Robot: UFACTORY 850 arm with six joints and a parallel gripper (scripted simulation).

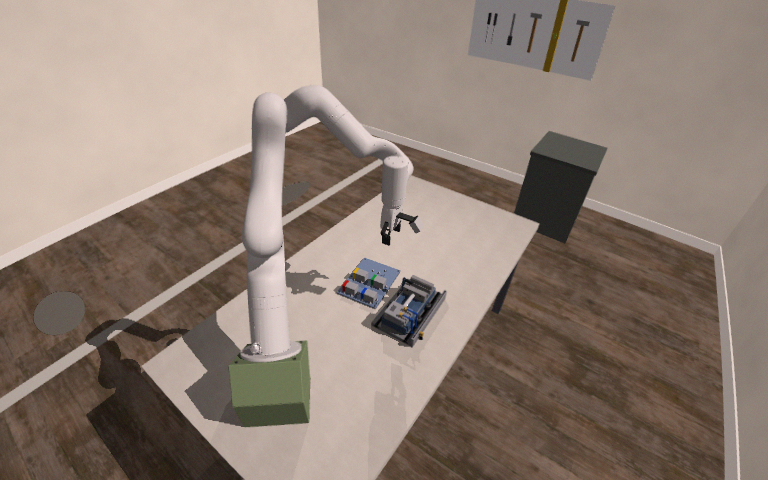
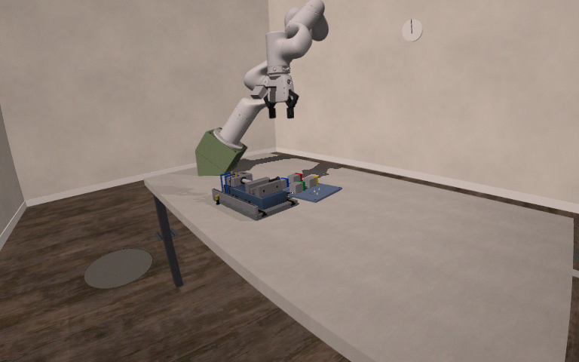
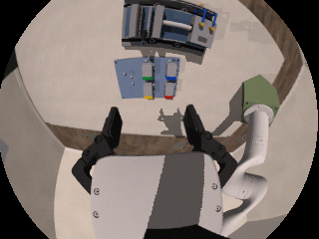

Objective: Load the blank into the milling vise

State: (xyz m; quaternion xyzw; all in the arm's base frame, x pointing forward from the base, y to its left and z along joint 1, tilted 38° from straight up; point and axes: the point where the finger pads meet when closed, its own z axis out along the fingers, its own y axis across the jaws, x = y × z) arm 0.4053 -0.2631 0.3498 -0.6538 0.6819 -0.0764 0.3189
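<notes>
The end effector point(image 1: 391, 234) point(image 2: 281, 113) point(image 3: 152, 113) hangs in the air above the tabletop point(image 1: 453, 226) point(image 2: 405, 256) point(image 3: 65, 85), its fingers spread wide with nothing between them. The green-ended blank point(image 1: 379, 281) point(image 2: 296, 188) point(image 3: 148, 70) lies on the blue infeed plate point(image 1: 365, 266) point(image 2: 317, 196) point(image 3: 131, 89), near the milling vise point(image 1: 404, 311) point(image 2: 263, 197) point(image 3: 166, 30). On the same plate lie the yellow-ended blank point(image 1: 360, 276) point(image 2: 310, 182) point(image 3: 148, 90), the red-ended blank point(image 1: 351, 289) point(image 2: 293, 177) point(image 3: 169, 89) and the blue-ended blank point(image 1: 369, 296) point(image 3: 170, 69).

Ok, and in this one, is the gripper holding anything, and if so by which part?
Nothing is held: the gripper is open above the table, and the green-ended blank sits on the infeed plate.
</notes>
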